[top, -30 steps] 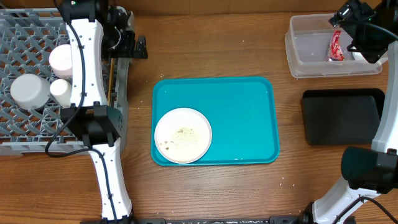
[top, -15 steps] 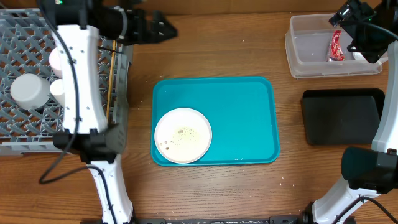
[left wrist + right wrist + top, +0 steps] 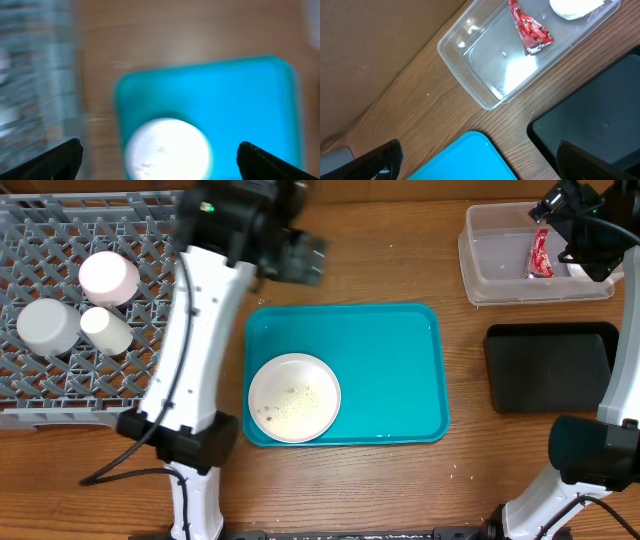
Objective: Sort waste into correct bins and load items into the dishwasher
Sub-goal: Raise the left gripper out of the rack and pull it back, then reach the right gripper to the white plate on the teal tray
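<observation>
The plate (image 3: 294, 397) sits in the lower left corner of the teal tray (image 3: 400, 350), mid-frame in the overhead view. There are crumbs (image 3: 292, 392) and reddish specks on its face, so I'd say it wants scraping before it goes anywhere.

Just above the tray's upper left corner hangs the left pincer (image 3: 300, 255), fingers wide apart and gripping nothing. Its own blurred wrist view looks down on the plate between the two tips, which looks to me like a sensible line-up for the rim.

At the left edge, the dish rack (image 3: 50, 240) already carries a white cup (image 3: 108, 275), a pinkish cup (image 3: 46, 326) and a small cup (image 3: 105, 330) on its lattice.

In the upper right, the clear tub (image 3: 500, 265) holds the red wrapper (image 3: 541, 255) and a white napkin (image 3: 575, 6), dry rubbish kept together. The right pincer (image 3: 570, 225) hovers over it, spread open and empty. Below the tub on the counter (image 3: 400, 250) lies the black tray (image 3: 550, 367) with nothing visible in it, presumably waiting for the food scraps.
</observation>
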